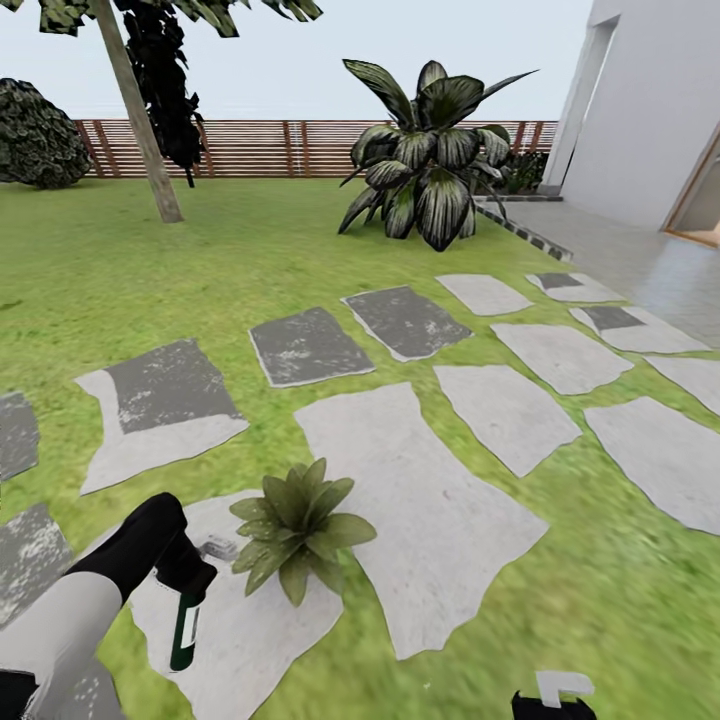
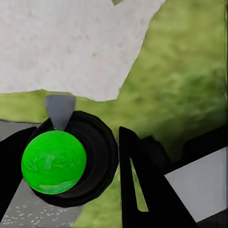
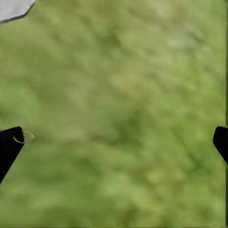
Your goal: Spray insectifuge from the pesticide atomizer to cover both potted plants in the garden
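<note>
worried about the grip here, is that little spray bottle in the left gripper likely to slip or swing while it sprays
The pesticide atomizer looks slim, stiff and probably light. It hangs below the left gripper, which holds it near the top, so the long body might pivot a little. Its round, smooth-looking top sits between the dark fingers, so it could twist under a loose grip.

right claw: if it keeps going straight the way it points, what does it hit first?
Most likely bare lawn: the right claw is open with only grass ahead between its fingers; a stepping stone sits off-line. Depth unclear.
</note>
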### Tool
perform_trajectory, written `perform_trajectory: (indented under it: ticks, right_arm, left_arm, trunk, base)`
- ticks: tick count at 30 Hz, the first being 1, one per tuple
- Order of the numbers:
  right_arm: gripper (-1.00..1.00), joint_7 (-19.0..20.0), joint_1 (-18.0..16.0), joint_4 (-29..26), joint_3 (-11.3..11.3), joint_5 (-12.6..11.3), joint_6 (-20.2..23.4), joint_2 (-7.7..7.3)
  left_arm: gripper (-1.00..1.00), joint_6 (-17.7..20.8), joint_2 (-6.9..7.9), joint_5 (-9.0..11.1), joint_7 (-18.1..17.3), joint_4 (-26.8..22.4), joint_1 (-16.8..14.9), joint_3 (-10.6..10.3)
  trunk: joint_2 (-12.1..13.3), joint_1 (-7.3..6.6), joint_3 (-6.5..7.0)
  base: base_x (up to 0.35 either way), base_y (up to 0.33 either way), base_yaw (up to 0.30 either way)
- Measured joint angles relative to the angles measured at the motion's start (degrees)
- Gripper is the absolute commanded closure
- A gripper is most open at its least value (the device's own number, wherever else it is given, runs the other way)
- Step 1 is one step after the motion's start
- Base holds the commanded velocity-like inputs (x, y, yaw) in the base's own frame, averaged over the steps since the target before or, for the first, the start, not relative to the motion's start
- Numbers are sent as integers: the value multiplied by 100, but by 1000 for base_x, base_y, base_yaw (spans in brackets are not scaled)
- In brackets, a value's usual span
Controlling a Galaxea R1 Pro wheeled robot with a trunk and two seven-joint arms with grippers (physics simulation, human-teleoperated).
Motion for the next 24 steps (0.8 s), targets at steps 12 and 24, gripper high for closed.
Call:
perform_trajectory:
  ticks: [12, 24]
  right_arm:
    - [-100, -4, -1, 1, 5, 0, -2, 0]
    - [-100, -2, -1, 0, 5, -1, 2, 0]
  left_arm:
    - [100, -2, -37, -11, -12, -1, -10, -7]
    - [100, -7, -26, -29, -3, 54, 79, -30]
  trunk:
    - [0, 1, 0]
    - [0, -1, 0]
  base:
    - [39, -270, 70]
    - [102, -220, 276]
